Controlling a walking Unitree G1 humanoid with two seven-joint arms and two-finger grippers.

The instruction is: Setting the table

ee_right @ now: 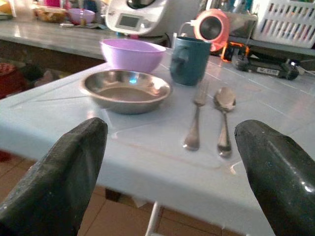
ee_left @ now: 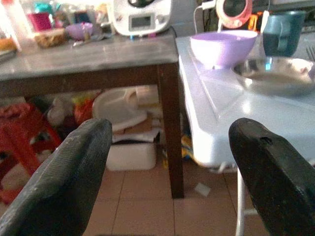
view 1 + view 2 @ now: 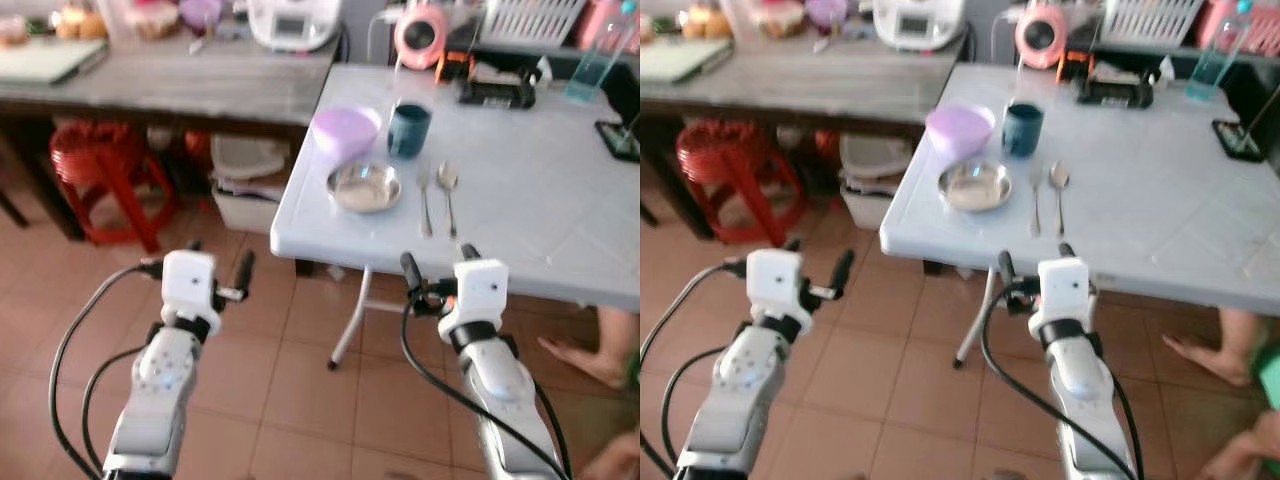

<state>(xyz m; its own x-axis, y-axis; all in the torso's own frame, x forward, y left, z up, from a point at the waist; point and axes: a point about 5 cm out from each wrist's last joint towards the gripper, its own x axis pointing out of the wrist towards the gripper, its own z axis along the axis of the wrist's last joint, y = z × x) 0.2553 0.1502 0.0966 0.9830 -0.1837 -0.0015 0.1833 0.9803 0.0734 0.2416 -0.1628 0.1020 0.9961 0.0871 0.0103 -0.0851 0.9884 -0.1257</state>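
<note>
On the near left corner of the white folding table (image 3: pixel 540 190) stand a purple bowl (image 3: pixel 345 130), a teal mug (image 3: pixel 409 130) and a steel dish (image 3: pixel 365 187). A fork (image 3: pixel 424 200) and a spoon (image 3: pixel 448 190) lie side by side right of the dish. My right gripper (image 3: pixel 438 262) is open and empty, just short of the table's front edge, facing the dish (image 1: pixel 125 91) and cutlery. My left gripper (image 3: pixel 220 262) is open and empty over the tiled floor, left of the table's corner. In its wrist view the bowl (image 2: pixel 224 46) sits ahead.
A dark wooden side table (image 3: pixel 190 85) with a white appliance (image 3: pixel 293 22) adjoins on the left. A red stool (image 3: pixel 105 165) and white bins (image 3: pixel 245 180) sit under it. A pink round device (image 3: pixel 422 32) and a blue bottle (image 3: pixel 597 60) stand far back. A person's foot (image 3: pixel 590 360) rests at right.
</note>
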